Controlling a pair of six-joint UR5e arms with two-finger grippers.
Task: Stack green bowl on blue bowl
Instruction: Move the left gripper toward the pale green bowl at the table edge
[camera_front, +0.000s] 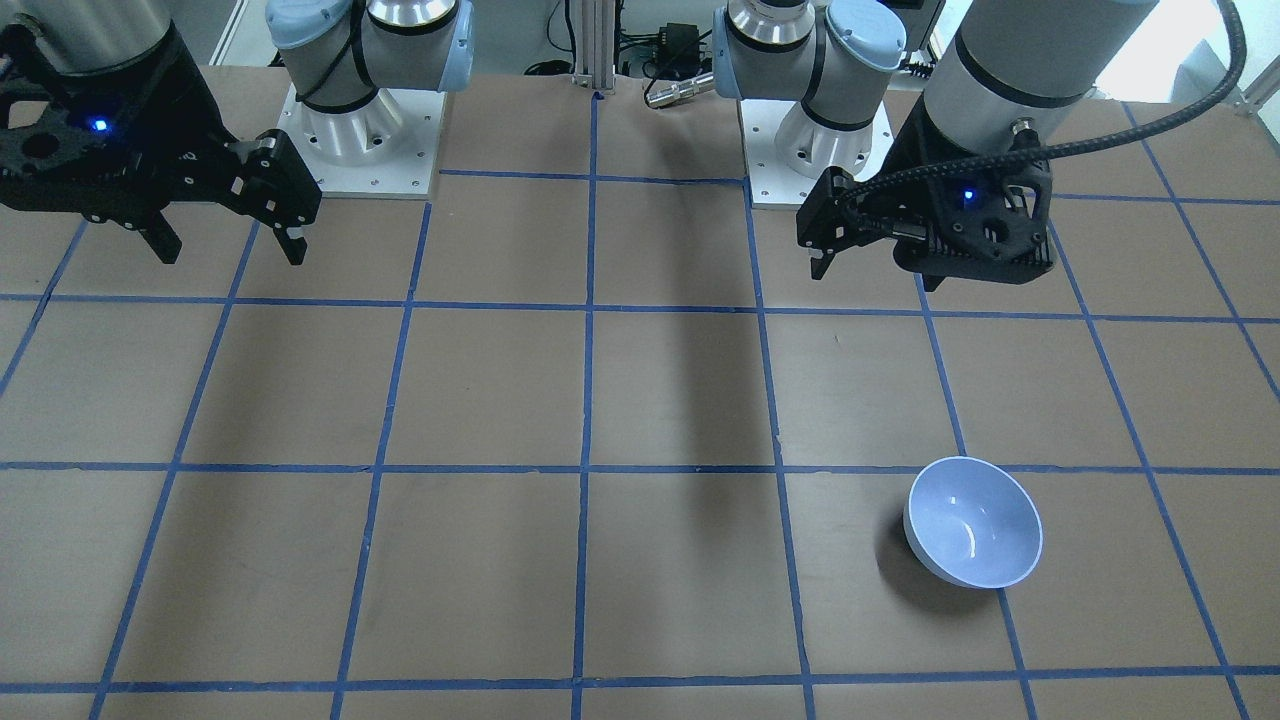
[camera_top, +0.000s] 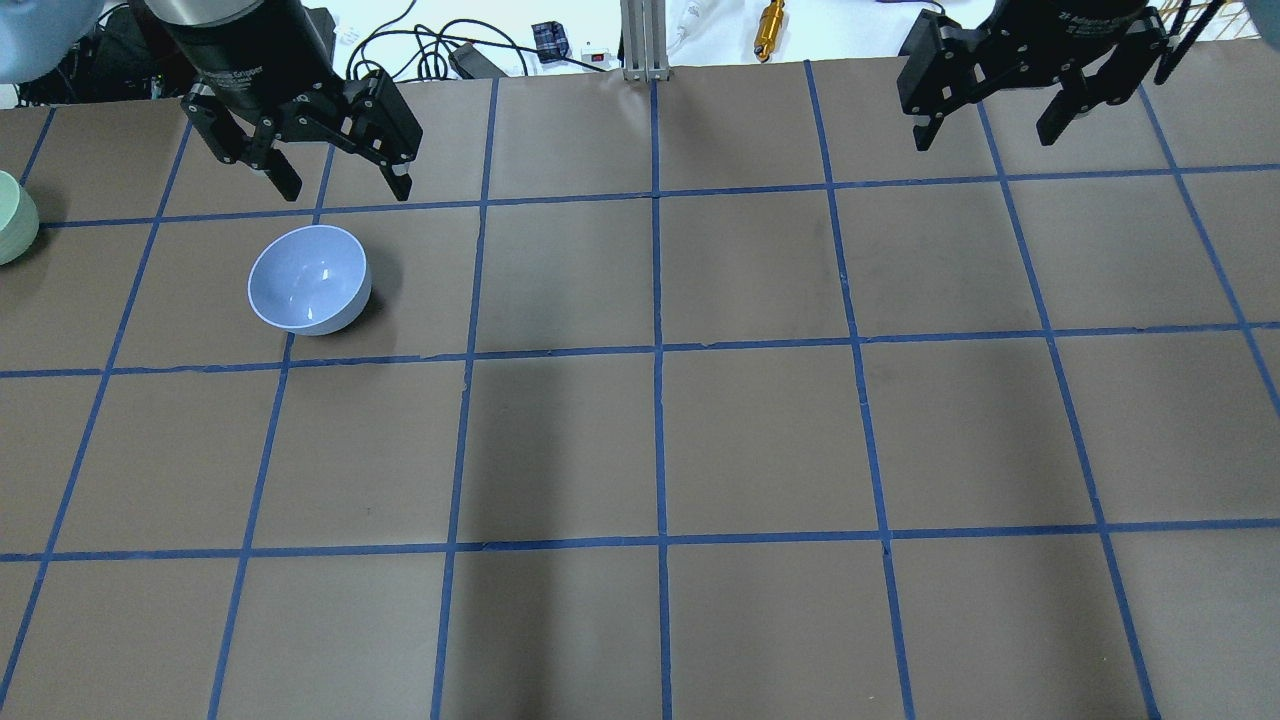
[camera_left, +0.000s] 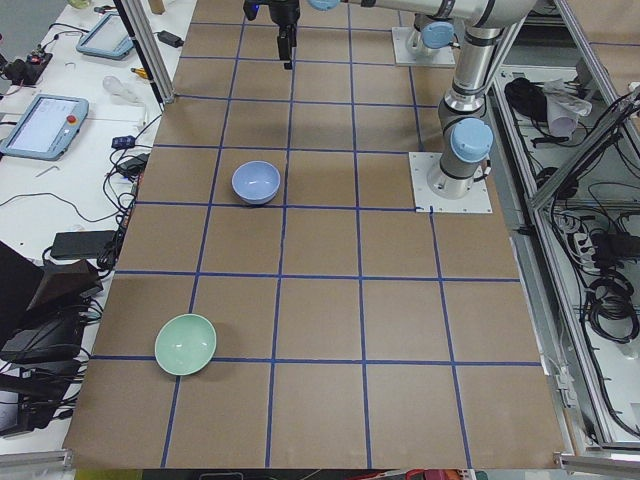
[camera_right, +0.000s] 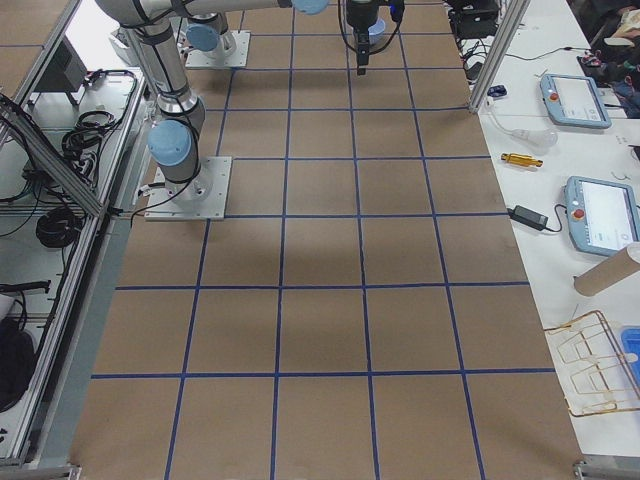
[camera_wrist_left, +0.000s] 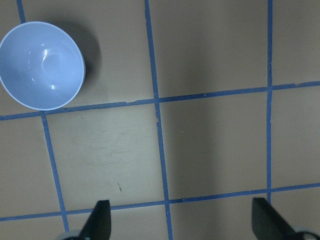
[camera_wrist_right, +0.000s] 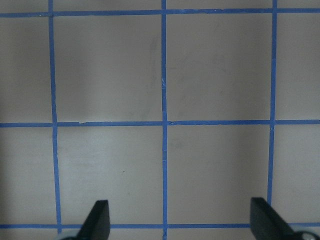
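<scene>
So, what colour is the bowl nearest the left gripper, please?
Pale blue; the blue bowl shows best in the left wrist view.

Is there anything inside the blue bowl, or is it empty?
Empty. The blue bowl stands upright on the table, and its smooth, shiny inside shows.

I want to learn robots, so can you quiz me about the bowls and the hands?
1. True or false: the left hand and the right hand are both open and empty.
2. Which hand is nearer the blue bowl? A left, B right.
3. Fill in: the green bowl stands ___ from the blue bowl.
Key: 1 true; 2 A; 3 apart.
</scene>
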